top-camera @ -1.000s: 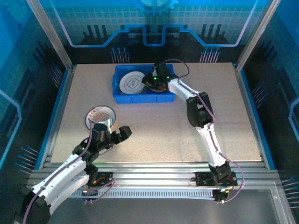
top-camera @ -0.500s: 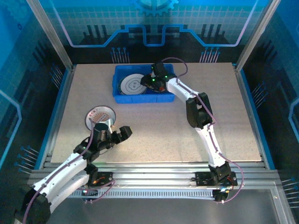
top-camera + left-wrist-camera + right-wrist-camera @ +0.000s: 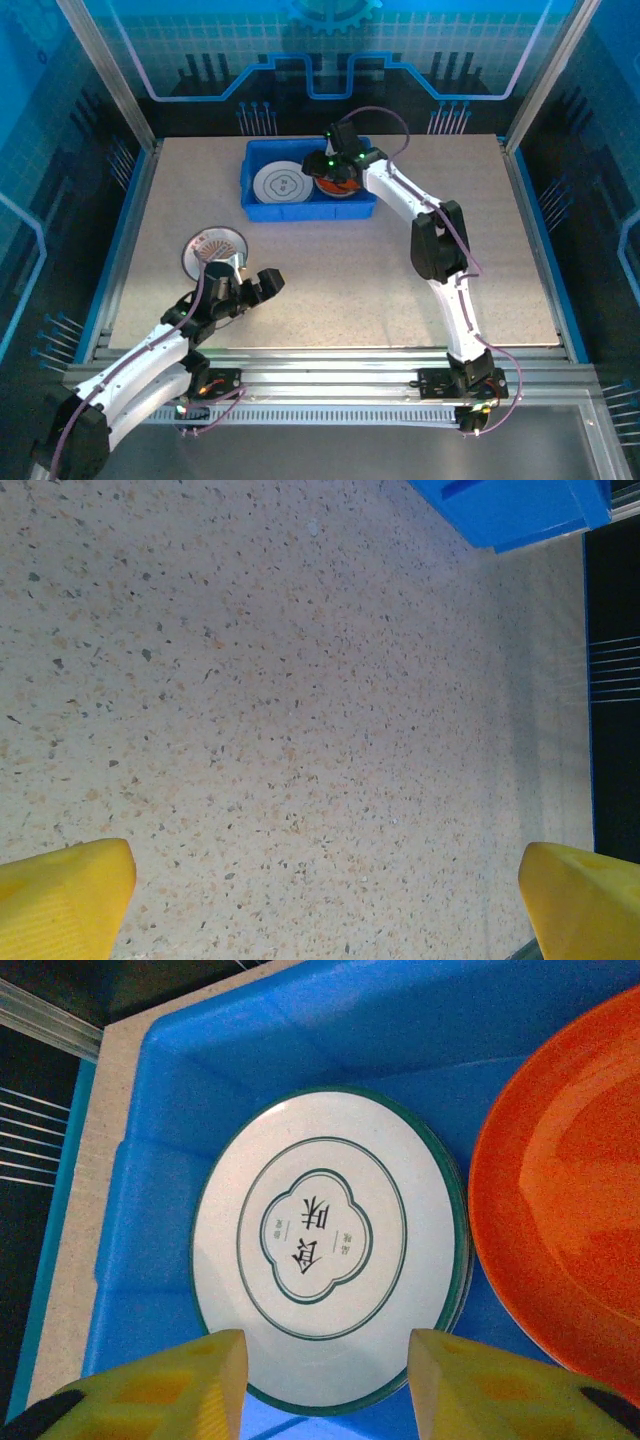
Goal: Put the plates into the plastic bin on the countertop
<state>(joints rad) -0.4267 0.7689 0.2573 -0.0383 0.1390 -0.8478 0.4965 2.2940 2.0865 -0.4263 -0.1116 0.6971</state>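
Two plates lie side by side in the blue bin [image 3: 300,212] at the back of the bench [image 3: 350,270]: a white plate [image 3: 328,1245] with green rings and upside-down Chinese characters, and an orange plate [image 3: 560,1200], cut off at the frame edge. A third, patterned plate [image 3: 215,244] sits on the bench, partly hidden by the left arm [image 3: 150,350]. The right gripper [image 3: 320,1380] hovers over the bin, spread and empty. The left gripper [image 3: 320,900] is spread and empty over bare bench.

Blue cast washing over enclosure walls [image 3: 60,200] in top view. Counter [image 3: 330,270] glowing bright, even; shadows falling faint and soft. Left wrist view rendering speckle sharp, dimming toward right edge. Orange plate [image 3: 560,1210] catching soft sheen. White plate [image 3: 330,1240] print reading crisp. Yellow fingertips [image 3: 150,1390] going soft near lens.
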